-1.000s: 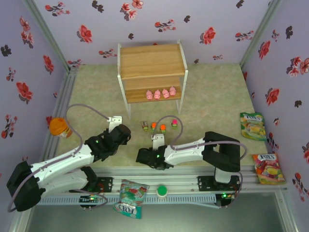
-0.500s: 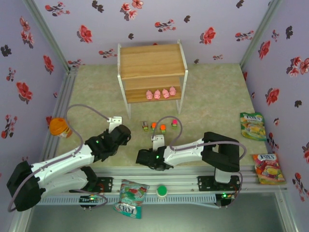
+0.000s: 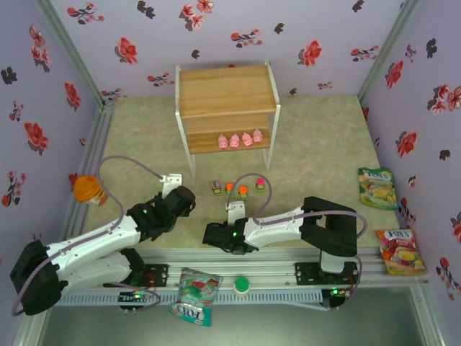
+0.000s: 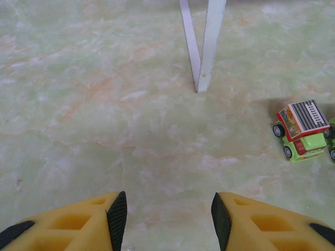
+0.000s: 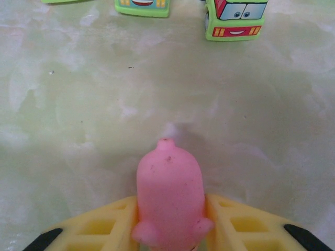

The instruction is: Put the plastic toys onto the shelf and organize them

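The shelf (image 3: 227, 90) stands at the far middle of the table. Four pink pigs (image 3: 240, 140) already sit in a row on its lower board, and its top board is bare. My left claw (image 4: 168, 214) hangs low over the floor with its yellow fingers (image 4: 89, 222) parted and nothing between them. One toy car (image 4: 299, 130) lies to its right, near a white leg of the shelf.

My right claw (image 5: 170, 206) is closed on the fifth pink pig (image 5: 168, 191), one pad against each flank. This pig is near the front of the table, on the near side of the row of four toy cars (image 3: 238, 189).

I judge the pig to be very light, smooth and rounded, maybe a little soft, so it may slip forward out of the pads if I squeeze hard. The widest part of the body, where I hold it, seems the best place.

Its long axis runs straight away from my wrist, toward the green car (image 5: 236, 18). The narrow end with a small nub points forward. I cannot tell if this is snout or tail.
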Motion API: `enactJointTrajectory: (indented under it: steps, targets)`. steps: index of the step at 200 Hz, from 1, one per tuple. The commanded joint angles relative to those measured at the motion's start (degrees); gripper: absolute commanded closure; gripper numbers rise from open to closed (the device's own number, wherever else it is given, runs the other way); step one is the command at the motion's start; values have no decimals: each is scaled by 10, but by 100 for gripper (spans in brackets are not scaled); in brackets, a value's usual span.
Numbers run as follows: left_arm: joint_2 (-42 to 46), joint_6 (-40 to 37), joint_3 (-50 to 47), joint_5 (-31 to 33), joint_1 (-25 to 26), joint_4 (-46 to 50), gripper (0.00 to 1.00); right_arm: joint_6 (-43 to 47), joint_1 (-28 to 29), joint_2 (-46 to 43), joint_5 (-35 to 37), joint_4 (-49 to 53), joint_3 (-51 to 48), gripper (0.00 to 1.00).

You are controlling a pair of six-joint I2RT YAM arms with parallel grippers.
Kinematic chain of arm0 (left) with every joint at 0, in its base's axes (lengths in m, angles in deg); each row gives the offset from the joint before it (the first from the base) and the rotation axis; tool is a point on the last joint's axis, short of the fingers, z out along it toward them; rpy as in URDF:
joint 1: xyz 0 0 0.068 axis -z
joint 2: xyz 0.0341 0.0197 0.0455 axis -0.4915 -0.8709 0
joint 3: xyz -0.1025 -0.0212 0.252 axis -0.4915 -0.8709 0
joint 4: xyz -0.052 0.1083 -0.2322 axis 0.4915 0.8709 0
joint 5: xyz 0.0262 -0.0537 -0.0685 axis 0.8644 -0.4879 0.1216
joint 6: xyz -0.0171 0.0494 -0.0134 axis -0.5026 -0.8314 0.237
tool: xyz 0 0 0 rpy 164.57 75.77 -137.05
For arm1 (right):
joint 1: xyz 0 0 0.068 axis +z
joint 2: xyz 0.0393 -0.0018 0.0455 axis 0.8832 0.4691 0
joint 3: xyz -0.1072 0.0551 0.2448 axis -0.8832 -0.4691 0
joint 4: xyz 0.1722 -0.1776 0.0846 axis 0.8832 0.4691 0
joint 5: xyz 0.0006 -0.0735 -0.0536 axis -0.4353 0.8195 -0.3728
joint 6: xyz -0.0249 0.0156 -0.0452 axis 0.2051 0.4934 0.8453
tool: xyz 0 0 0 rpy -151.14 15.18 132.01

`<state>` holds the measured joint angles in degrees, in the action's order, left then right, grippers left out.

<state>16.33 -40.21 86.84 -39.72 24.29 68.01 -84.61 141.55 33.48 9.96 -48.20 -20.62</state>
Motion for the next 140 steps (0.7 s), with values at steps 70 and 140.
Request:
enactJointTrajectory:
  steps: [70,140]
  targets:
    - [-3,1,-27,4,3,-26,49,-3,5,-7,38,49,26,72]
    - [19,-19,-50,-13,3,-48,49,43,-5,-23,73,94,95,72]
